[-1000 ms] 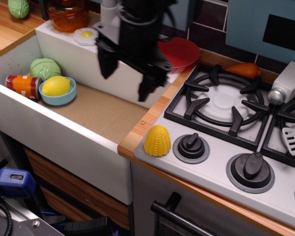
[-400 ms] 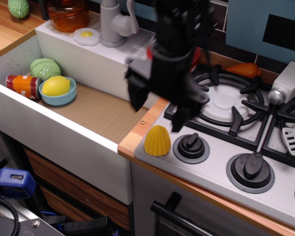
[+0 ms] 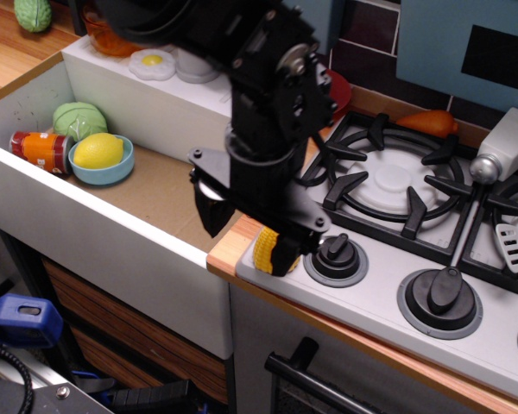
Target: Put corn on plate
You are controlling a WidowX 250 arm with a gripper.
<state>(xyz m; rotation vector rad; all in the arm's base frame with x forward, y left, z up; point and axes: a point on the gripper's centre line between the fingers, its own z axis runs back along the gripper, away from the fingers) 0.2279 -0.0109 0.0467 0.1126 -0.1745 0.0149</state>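
Hovering right over the corn [image 3: 265,250] now, your claw [image 3: 249,228] has its dark fingers spread, one at about 9 o'clock of the cob over the wooden edge and the other at 3 o'clock beside the stove knob [image 3: 335,255]. The fingers straddle the piece, which fits a grasp about to be made; whether they touch it yet you cannot tell, since the arm covers most of it.

Only a sliver of the corn shows: bright yellow, ribbed with rows of kernels, its lower part peeking out beneath the claw. It sits at the front corner of the grey stove top [image 3: 371,293], just beside the wooden tabletop [image 3: 229,246] strip that borders the sink [image 3: 155,194]. Standing on its flat base there, it looks stable, and the claw comes from above because the knob crowds one side.

Your plate [image 3: 339,86] is at 12 o'clock from the corn, well apart, red, mostly hidden behind the arm at the back of the counter. So the carry, by my reading, goes up and away over the burner grate [image 3: 397,177].

Watch the lookalike: a smooth yellow lemon [image 3: 97,150] rests in the light-blue bowl [image 3: 79,172] inside the sink at 9 o'clock. Not your target.
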